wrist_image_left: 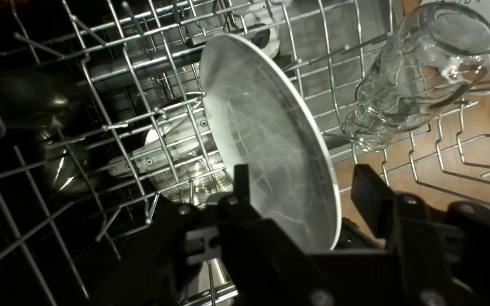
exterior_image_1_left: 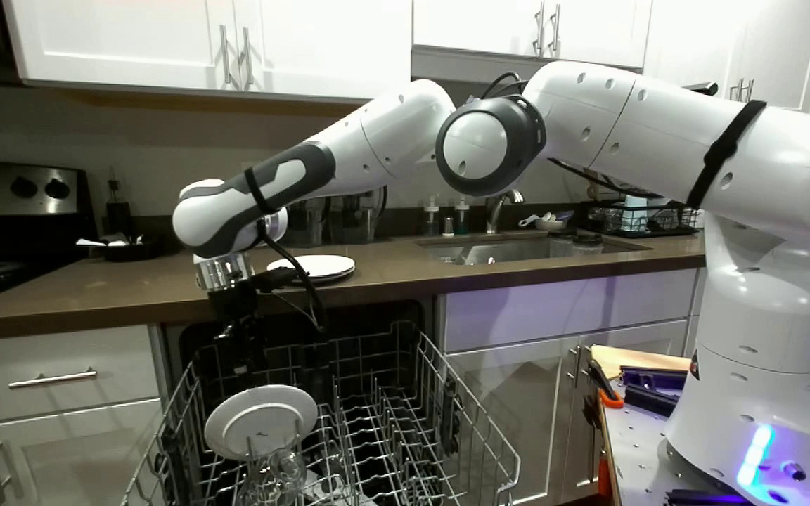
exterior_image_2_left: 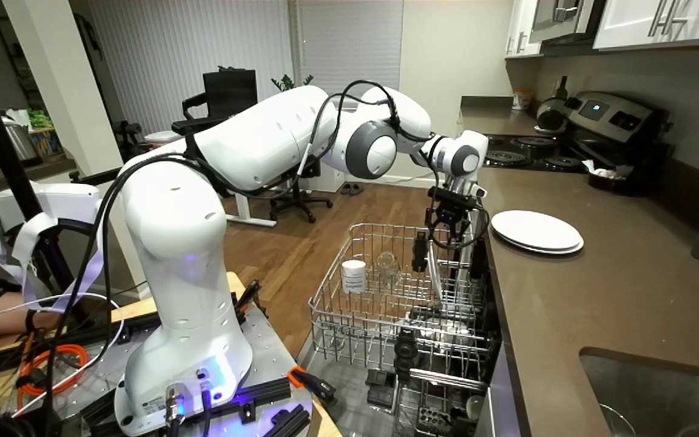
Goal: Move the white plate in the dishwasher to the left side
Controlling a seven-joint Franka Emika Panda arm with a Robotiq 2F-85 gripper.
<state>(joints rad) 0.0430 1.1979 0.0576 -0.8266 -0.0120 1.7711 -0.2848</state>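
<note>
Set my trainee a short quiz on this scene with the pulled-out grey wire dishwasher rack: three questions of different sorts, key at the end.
1. Multiple choice: how does the round white plate sit in the grey wire dishwasher rack?
A: lying flat, face up
B: propped up on its edge
C: lying flat, face down

2. True or false: the black two-fingered hand is shut on that plate's rim.

3. Short answer: where are other round white plates stacked?

Key:
1: B.
2: False; in the wrist view its jaws stand apart.
3: On the brown countertop.
</note>
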